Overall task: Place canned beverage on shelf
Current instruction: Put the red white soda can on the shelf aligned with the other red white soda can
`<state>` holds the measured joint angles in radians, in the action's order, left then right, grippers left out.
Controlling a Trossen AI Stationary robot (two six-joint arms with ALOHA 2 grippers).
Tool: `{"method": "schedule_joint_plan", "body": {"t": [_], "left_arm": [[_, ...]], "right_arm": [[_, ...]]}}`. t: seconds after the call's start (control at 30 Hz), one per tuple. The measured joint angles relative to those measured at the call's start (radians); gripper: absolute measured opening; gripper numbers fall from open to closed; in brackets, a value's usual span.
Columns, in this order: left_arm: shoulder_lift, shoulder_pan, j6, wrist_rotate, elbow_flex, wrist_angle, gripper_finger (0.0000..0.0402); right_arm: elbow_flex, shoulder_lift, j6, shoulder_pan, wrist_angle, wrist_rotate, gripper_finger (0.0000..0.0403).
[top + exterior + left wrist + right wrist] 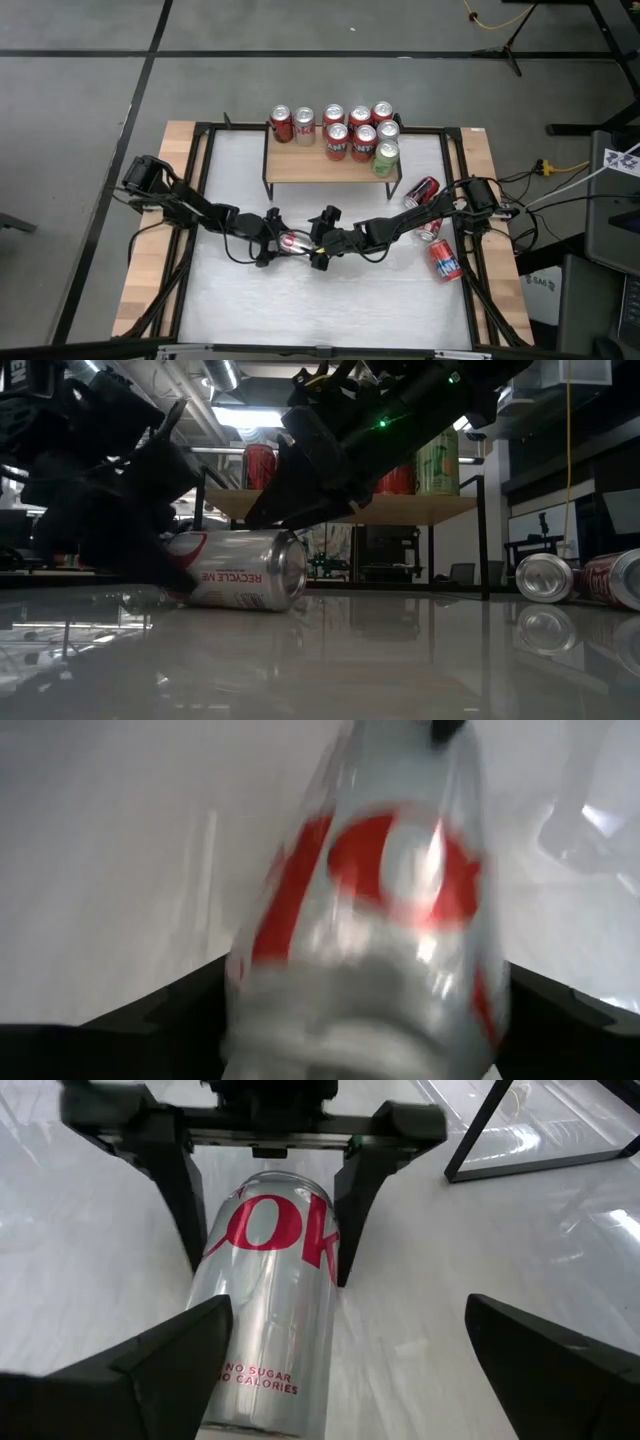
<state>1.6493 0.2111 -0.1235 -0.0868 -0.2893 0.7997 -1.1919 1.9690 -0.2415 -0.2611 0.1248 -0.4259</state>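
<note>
Left hand (272,243) straddled a silver can (293,242) that lay on its side mid-counter, one finger (187,1195) on either flank of the can's far half in the right wrist view. Its fingers stood wide and close against the can's sides, but whether they pressed it or only bracketed it could not be told. The can's long axis ran roughly 3 to 9 o'clock in the high view, its end toward the right hand (321,250), which sat just at 3 o'clock of it, released, fingers spread wide with nothing in their grip. So the left hand was the nearer and the better placed to take the can.

The shelf (300,165) stood at about 12 o'clock of the can, toward the counter's far edge, with upright cans crowded along its back and right end; its front left plank showed bare. A lift would need the can turned upright on the way. The counter (240,310) was white and glossy, likely slick under a rolling can. More cans lay tipped by the right arm at the counter's right side, away from the likely lift toward the shelf.
</note>
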Motion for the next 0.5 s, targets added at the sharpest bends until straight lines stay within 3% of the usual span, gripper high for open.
{"method": "schedule_joint_plan", "body": {"t": [0.33, 0.5], "left_arm": [[-0.006, -0.001, -0.086, -0.001, 0.0, -0.025, 0.0267], [-0.006, -0.001, -0.087, -0.001, 0.0, -0.024, 0.0265]], "right_arm": [[0.0, 0.0, 0.0, 0.0, -0.001, 0.0, 0.0392], [0.0, 0.0, 0.0, 0.0, -0.001, 0.0, 0.0392]]}}
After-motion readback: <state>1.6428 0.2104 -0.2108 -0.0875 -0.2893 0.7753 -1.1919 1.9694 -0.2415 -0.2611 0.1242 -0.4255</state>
